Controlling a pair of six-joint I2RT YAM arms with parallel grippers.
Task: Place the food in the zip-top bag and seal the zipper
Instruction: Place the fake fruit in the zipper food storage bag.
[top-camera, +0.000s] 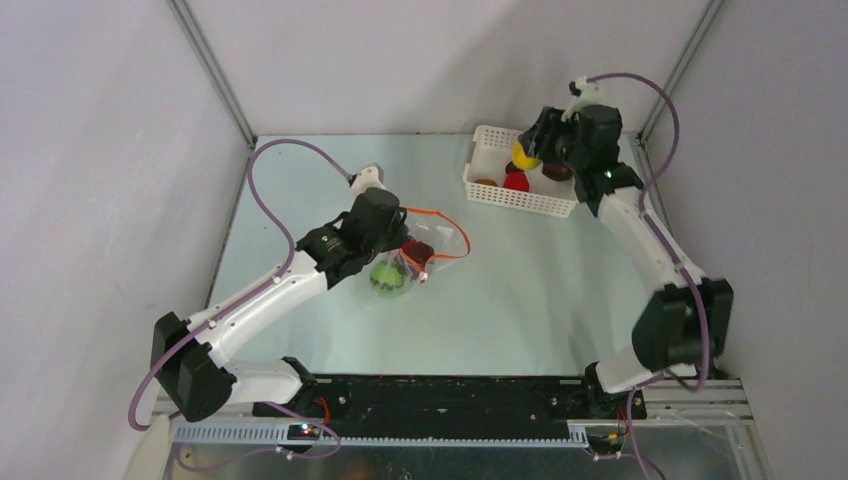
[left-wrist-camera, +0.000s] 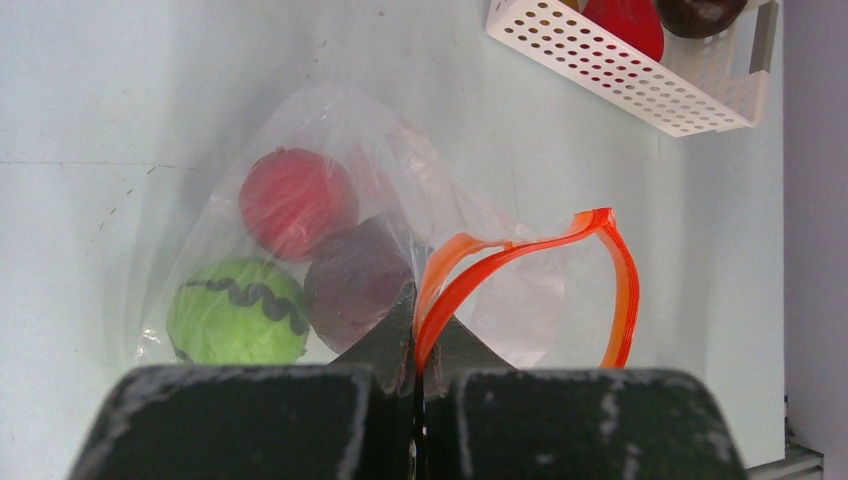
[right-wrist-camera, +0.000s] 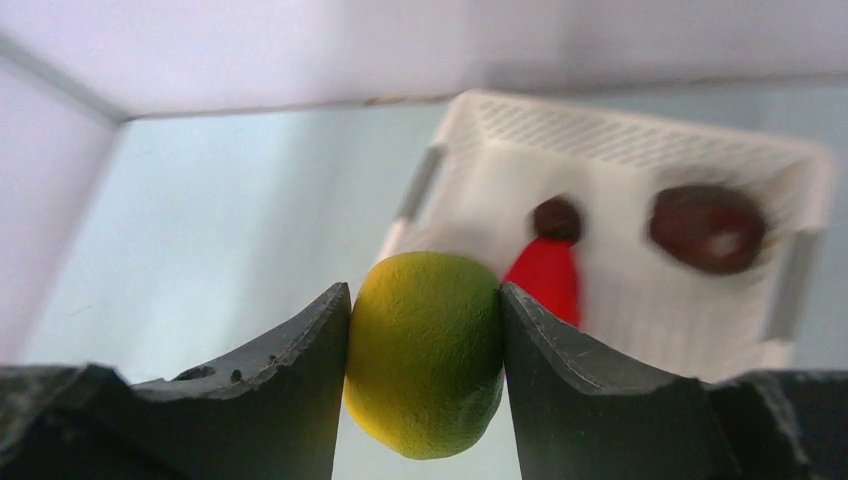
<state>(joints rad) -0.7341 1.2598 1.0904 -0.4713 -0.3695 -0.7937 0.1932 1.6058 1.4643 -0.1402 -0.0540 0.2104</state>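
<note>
The clear zip-top bag (left-wrist-camera: 330, 190) lies on the table with a red fruit (left-wrist-camera: 297, 203), a maroon fruit (left-wrist-camera: 352, 285) and a green fruit (left-wrist-camera: 238, 312) inside. Its orange-red zipper (left-wrist-camera: 625, 290) arches open. My left gripper (left-wrist-camera: 416, 335) is shut on the zipper strip at the bag's mouth (top-camera: 400, 258). My right gripper (right-wrist-camera: 425, 320) is shut on a yellow-green fruit (right-wrist-camera: 425, 350), held above the white basket (top-camera: 488, 190). In the top view that fruit (top-camera: 524, 157) hangs over the basket's middle. A small slider tab shows at the zipper's near end.
The white perforated basket (right-wrist-camera: 620, 140) at the back right holds a bright red fruit (right-wrist-camera: 548, 280) and dark maroon fruits (right-wrist-camera: 706, 228). Grey walls close in the table on three sides. The arm bases sit at the near edge.
</note>
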